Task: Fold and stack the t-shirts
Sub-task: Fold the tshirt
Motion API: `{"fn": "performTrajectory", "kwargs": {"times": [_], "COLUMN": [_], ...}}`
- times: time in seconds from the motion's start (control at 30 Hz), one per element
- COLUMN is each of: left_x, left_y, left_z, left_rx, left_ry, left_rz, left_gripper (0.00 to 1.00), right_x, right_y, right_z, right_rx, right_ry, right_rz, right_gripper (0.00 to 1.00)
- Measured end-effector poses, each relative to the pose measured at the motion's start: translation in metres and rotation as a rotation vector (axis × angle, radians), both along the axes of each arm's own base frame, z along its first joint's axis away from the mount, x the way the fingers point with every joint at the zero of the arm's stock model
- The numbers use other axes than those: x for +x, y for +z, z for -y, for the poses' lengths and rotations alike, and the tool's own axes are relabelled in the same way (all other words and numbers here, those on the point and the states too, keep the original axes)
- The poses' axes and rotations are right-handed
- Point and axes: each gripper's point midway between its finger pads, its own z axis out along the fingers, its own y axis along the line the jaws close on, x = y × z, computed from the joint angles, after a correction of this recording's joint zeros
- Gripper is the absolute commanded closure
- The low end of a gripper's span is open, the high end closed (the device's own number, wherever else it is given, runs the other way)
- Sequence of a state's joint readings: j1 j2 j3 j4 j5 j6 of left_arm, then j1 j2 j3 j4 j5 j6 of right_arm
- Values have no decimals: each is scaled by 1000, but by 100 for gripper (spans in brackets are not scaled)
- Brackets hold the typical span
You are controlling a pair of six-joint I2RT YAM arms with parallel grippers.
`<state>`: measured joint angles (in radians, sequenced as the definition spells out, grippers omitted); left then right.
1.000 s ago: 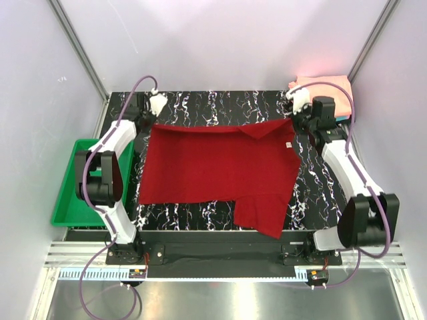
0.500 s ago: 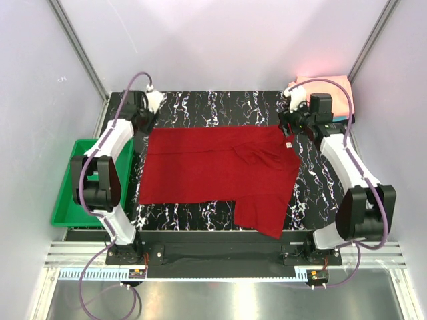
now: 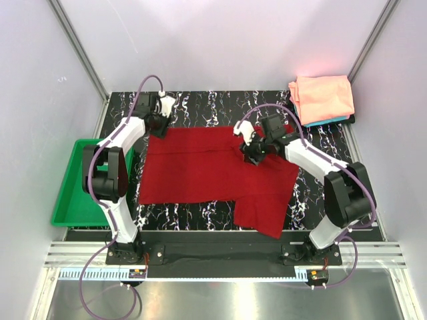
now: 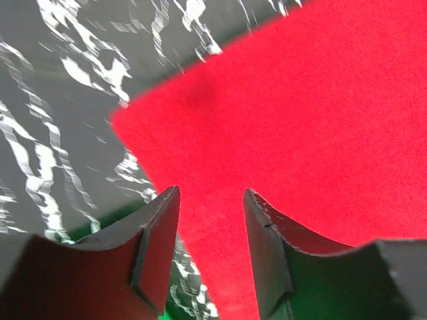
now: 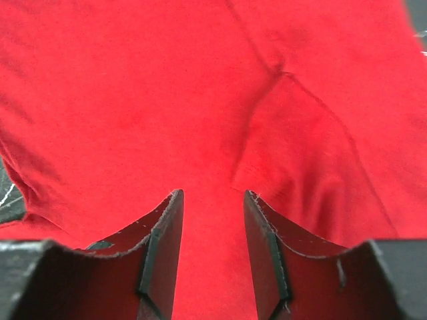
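A dark red t-shirt (image 3: 200, 170) lies spread on the black marbled table (image 3: 213, 107), one sleeve hanging toward the front edge. My left gripper (image 3: 158, 124) is open just above the shirt's far left corner; in the left wrist view the red cloth (image 4: 300, 120) lies below the parted jaws (image 4: 210, 200). My right gripper (image 3: 253, 152) is open over the rumpled upper middle of the shirt; the right wrist view shows creased red cloth (image 5: 200, 87) under its parted jaws (image 5: 212, 200). A folded salmon-pink t-shirt (image 3: 321, 97) sits on a teal one (image 3: 335, 121) at the back right corner.
A green plastic tray (image 3: 70, 187) stands off the table's left edge, and a sliver of it shows in the left wrist view (image 4: 170, 312). Grey walls close in the back and sides. Bare marbled table shows along the back and at the front left.
My right gripper has swung from the back right corner leftward onto the shirt, whose far right part is now folded in. My left gripper has shifted slightly right to the shirt's corner.
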<state>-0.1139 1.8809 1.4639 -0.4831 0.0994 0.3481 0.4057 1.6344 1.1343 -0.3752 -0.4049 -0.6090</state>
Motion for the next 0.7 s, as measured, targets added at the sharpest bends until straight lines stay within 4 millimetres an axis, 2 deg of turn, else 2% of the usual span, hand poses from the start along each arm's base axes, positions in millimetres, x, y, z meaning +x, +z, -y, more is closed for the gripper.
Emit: {"fn": "performTrajectory", "kwargs": {"times": [0.1,0.4,0.57,0.7], "left_x": [-13,-56,-67,-70], "left_y": [-15,-57,-66,-68], "left_z": [1,7,10,12], "left_rx": [-23,-78,-90,-92], "left_ry": [9,36,37,35], "left_rz": [-51,-209,-247,-255], "left_gripper": [56,58,58,59], "right_x": [-1,7,11,15], "right_y": [-11,-51,-66,-69], "right_z": [-5,-3,0,2], "right_rx": [-9,-63,-90,-102], "right_ry": [13,11,-2,-12], "right_rz": [-19,-58,-70,-61], "right_gripper": [54,58,59,60]}}
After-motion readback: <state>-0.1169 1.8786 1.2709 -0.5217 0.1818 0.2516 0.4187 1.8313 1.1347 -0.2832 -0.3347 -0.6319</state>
